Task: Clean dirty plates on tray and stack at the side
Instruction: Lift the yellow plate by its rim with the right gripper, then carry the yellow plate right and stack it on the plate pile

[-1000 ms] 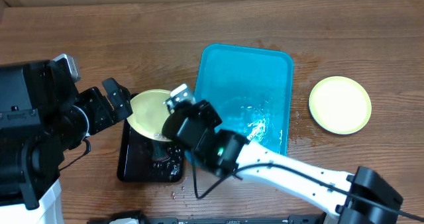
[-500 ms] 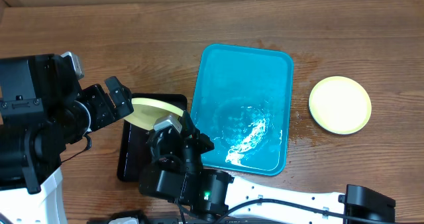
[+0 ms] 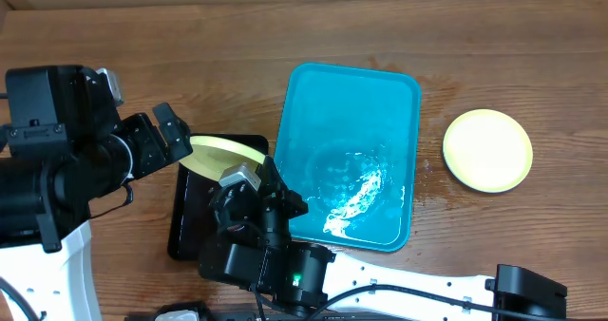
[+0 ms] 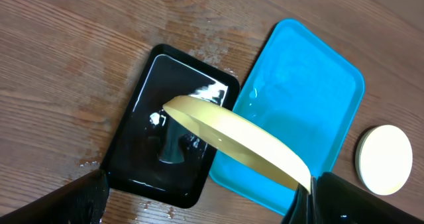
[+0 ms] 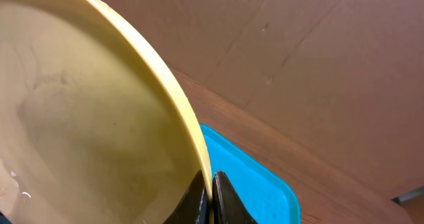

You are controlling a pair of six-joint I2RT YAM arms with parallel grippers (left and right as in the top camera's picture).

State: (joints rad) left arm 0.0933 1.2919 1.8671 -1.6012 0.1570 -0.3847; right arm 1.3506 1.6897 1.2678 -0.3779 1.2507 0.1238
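A yellow-green rimmed plate (image 3: 226, 154) is held tilted on edge above the small black tray (image 3: 187, 228). My right gripper (image 3: 255, 177) is shut on its rim; the right wrist view shows the fingers (image 5: 211, 184) pinching the plate (image 5: 86, 118). My left gripper (image 3: 176, 137) is open above the plate's left end. In the left wrist view its fingers (image 4: 202, 184) are wide apart and the plate (image 4: 238, 141) is well below them. The turquoise tray (image 3: 323, 98) lies wet and holds no plates. A yellow-green plate (image 3: 487, 150) lies on the table to its right.
The black tray (image 4: 129, 141) holds dark water, and droplets lie on the wood around it. The turquoise tray (image 4: 311, 85) and the side plate (image 4: 386, 159) also show in the left wrist view. A cardboard wall (image 5: 318, 65) stands behind the table.
The right arm has swung towards the table's front. The plate has gone from nearly flat to tilted on edge over the black tray. The left arm has shifted slightly downward.
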